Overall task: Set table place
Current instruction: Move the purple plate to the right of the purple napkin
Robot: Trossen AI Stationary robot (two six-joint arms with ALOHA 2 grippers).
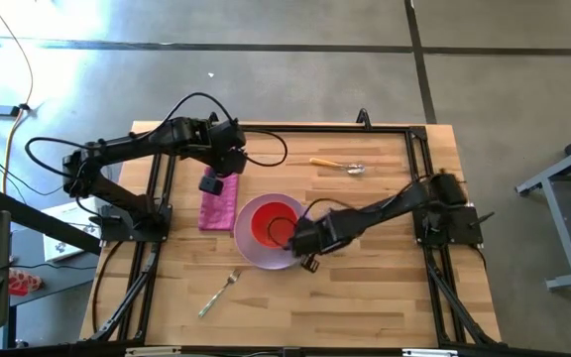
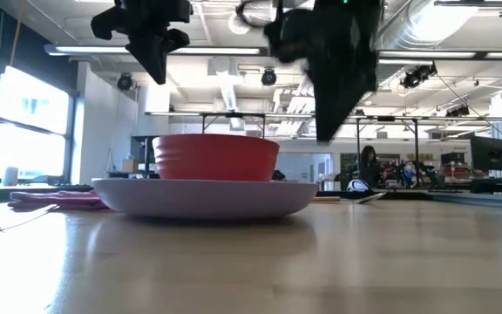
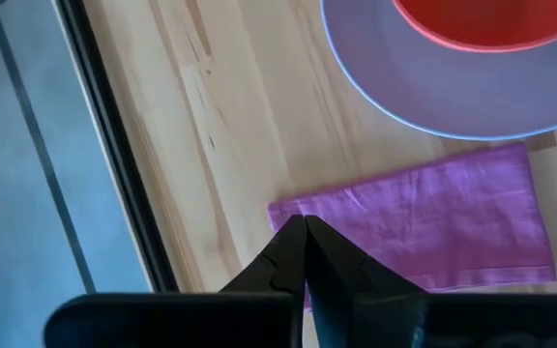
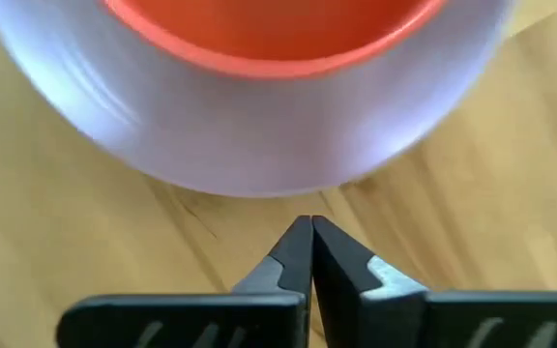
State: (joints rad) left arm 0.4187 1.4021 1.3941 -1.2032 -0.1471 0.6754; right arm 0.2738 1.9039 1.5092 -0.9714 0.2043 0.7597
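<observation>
The red bowl [image 1: 272,222] sits in the lavender plate [image 1: 256,251] near the middle of the worktop [image 1: 365,297]. The napkin [image 1: 218,209] lies flat just beside the plate. The fork [image 1: 219,293] and spoon [image 1: 337,165] lie well apart. The left pincer [image 3: 305,230] hangs closed and empty above the napkin. The right pincer [image 4: 311,232] hangs closed and empty at the plate's rim.
</observation>
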